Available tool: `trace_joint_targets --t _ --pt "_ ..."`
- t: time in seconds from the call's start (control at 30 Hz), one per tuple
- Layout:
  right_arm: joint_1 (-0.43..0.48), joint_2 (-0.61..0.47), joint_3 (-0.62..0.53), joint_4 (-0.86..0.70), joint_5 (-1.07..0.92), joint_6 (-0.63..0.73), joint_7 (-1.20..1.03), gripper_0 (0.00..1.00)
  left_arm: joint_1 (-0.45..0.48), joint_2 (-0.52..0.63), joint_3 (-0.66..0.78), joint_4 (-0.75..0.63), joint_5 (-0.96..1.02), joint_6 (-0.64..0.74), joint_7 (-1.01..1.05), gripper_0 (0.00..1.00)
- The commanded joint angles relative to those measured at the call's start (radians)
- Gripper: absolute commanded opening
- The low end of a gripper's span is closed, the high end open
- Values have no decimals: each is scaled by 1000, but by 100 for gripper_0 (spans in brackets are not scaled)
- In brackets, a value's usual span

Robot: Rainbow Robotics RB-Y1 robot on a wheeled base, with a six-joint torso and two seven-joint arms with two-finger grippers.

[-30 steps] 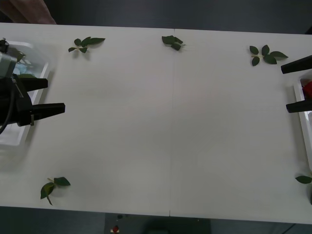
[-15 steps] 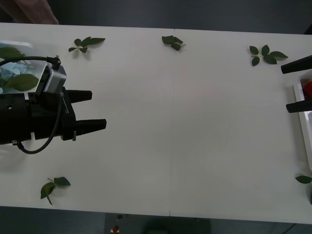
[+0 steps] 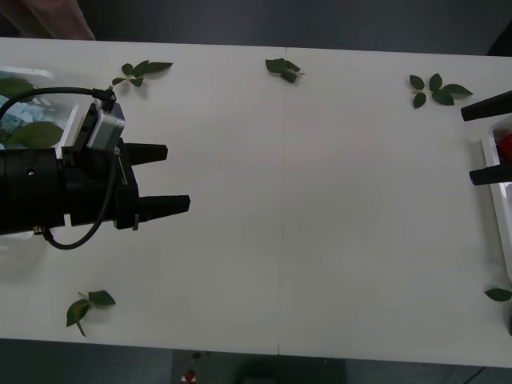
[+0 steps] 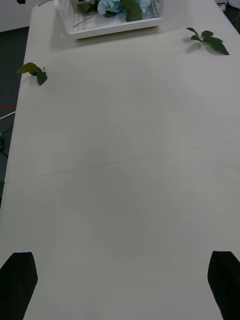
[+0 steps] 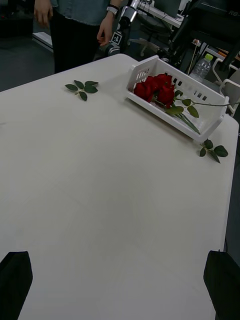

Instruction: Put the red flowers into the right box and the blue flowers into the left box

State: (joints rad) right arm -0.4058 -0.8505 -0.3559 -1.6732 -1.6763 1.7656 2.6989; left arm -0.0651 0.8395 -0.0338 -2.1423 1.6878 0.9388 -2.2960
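Matte white table; left claw wide open, empty; right claw open, empty, over slotted right box.

The front view looks steeply down from above the arms onto the white table, taking in its whole width, with the left box and right box cut by either side edge. The right wrist view looks down at a slant across the table toward the far left box, which sits distant. The left wrist view faces the opposite way, across the same bare tabletop toward the right box and the room behind. Both wrist views share the table's open middle with the front view, each wrist camera facing the other's end.
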Motion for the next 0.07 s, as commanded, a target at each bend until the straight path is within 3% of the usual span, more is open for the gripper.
trace_joint_targets --t 0.03,0.07 --pt "-18 -24 -14 -14 -8 -3 6 100 -15 12 -2 -34 10 -12 -23 100" --pt "-18 -24 -14 -14 -8 -3 6 100 -15 12 -2 -34 10 -12 -23 100"
